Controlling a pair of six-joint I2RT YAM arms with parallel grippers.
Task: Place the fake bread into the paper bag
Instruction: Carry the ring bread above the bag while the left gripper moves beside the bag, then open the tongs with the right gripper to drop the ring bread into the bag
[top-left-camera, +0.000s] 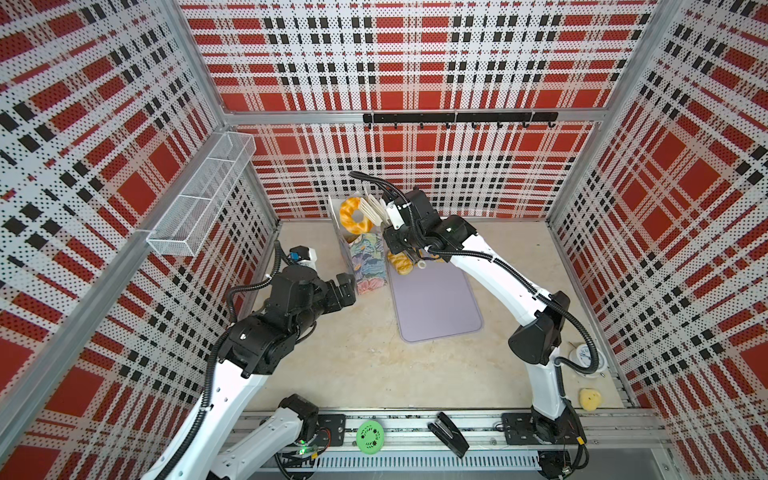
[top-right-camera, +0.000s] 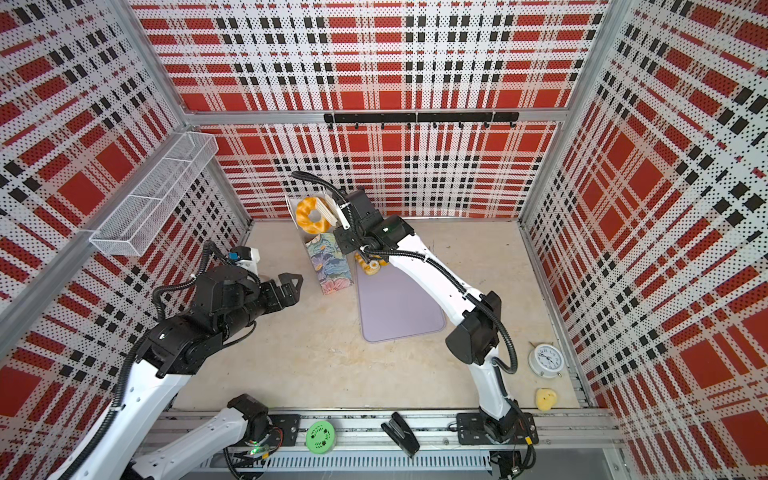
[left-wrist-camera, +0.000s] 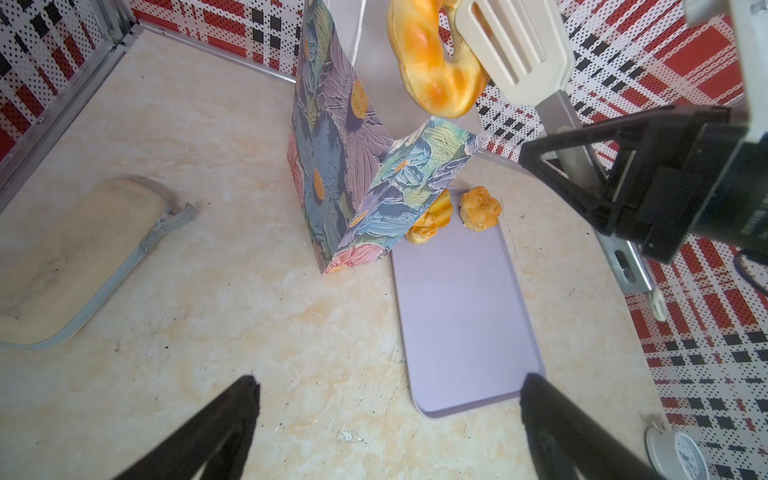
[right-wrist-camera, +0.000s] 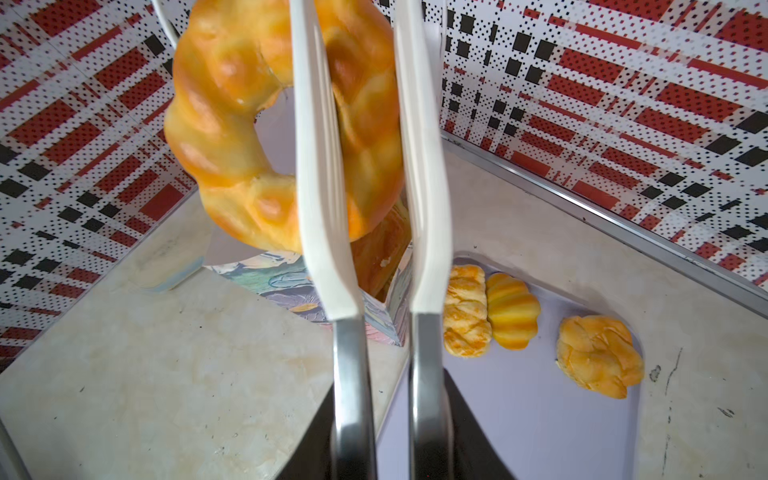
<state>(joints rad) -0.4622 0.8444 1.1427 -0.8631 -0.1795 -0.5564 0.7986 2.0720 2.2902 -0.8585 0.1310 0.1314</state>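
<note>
Top views both show us the lilac mat (top-left-camera: 436, 307) just beside the paper bag (top-left-camera: 365, 262). Our left hand (top-right-camera: 294, 286) hangs released near the bag; our right hand (left-wrist-camera: 577, 166) clenches tongs (right-wrist-camera: 320, 187) pinching the ring doughnut (right-wrist-camera: 224, 124) above its mouth. Three pastries (right-wrist-camera: 513, 311) lie beside it.

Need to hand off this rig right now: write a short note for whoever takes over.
Left gripper: open, empty, beside the paper bag.
Right gripper: shut on tongs, which pinch the ring doughnut over the bag's open mouth.
Done: at least one brown piece shows inside the bag; the count is hidden.
Left: release the doughnut, then bag the braided roll, ridged croissant and knotted bun on the lilac tray.
</note>
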